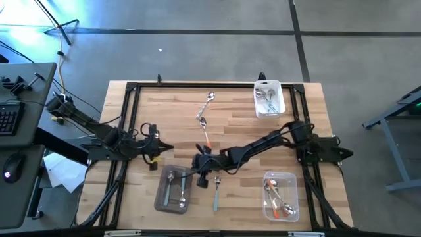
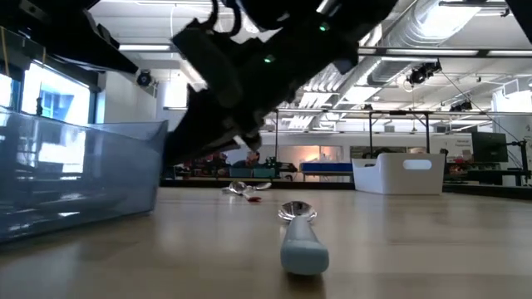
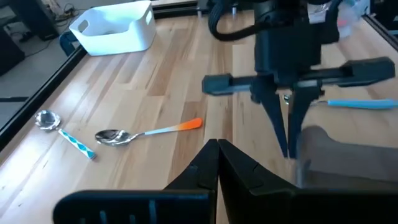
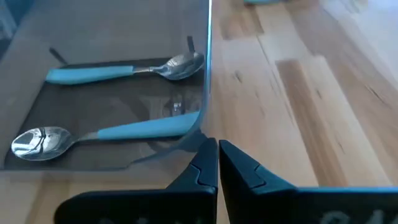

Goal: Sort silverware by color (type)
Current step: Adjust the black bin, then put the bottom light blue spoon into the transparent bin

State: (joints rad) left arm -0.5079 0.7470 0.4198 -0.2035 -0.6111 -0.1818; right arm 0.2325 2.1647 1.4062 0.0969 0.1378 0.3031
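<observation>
High view: right gripper (image 1: 200, 179) pressed together, empty, hanging at the edge of a clear tub (image 1: 173, 191) holding two light-blue spoons (image 4: 118, 71). Another blue spoon (image 1: 216, 192) just beside on the tabletop (image 1: 243, 118); orange spoon (image 3: 149, 132) farther off. Left gripper (image 1: 166, 149) pressed together, waiting nearby.

Overhead straight down, low camera level at table (image 2: 416, 249) height, wrists close — shared tabletop
</observation>
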